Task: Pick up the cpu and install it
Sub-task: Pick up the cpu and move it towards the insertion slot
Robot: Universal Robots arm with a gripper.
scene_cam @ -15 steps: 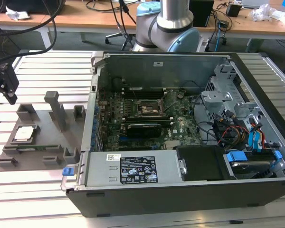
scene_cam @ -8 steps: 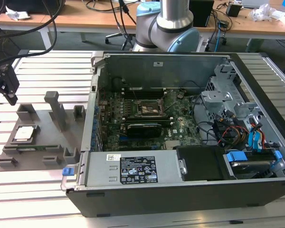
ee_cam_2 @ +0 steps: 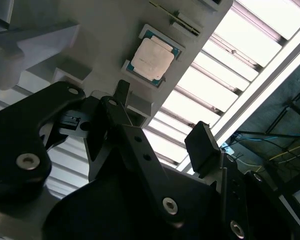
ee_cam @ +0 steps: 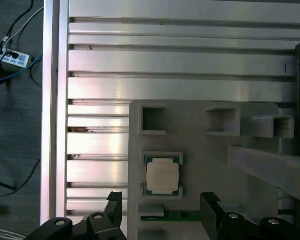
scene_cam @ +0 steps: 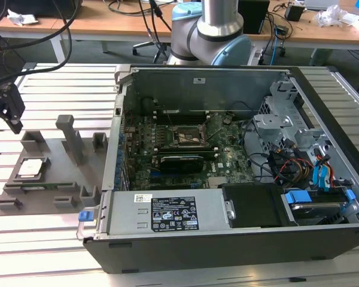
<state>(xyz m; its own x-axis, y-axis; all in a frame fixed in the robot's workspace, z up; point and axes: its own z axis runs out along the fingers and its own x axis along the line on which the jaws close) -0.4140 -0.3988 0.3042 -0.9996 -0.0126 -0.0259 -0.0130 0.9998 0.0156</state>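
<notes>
1. Spanning the whole work area, a slatted aluminium table [scene_cam: 54, 251] carries everything.
2. An open computer case [scene_cam: 227, 251] lies on its side, taking up the middle and the exterior view's right. The motherboard [scene_cam: 227, 158] is exposed inside it.
3. The robot arm's base [scene_cam: 212, 30] rises at the far side, just behind the case.
4. A grey fixture tray [scene_cam: 60, 173] with upright posts and square pockets lies flat on the table at the exterior view's left, beside the case.
5. The gripper [scene_cam: 12, 119] hangs above the far left part of that tray, fingers pointing down. In the first wrist view its jaws [ee_cam: 162, 200] stand wide apart with nothing between them, and the second wrist view [ee_cam_2: 162, 117] shows the same gap.
6. The dark square socket frame [scene_cam: 188, 136] sits near the middle of the motherboard, toward the far wall.
7. The cpu [scene_cam: 31, 168] lies flat in a shallow pocket on the tray's left part, its silvery top facing up [ee_cam: 162, 177]. It is square, so no side runs longer, and its edges sit parallel to the pocket walls [ee_cam_2: 152, 59]. It is below the gripper and clear of the fingers.
</notes>
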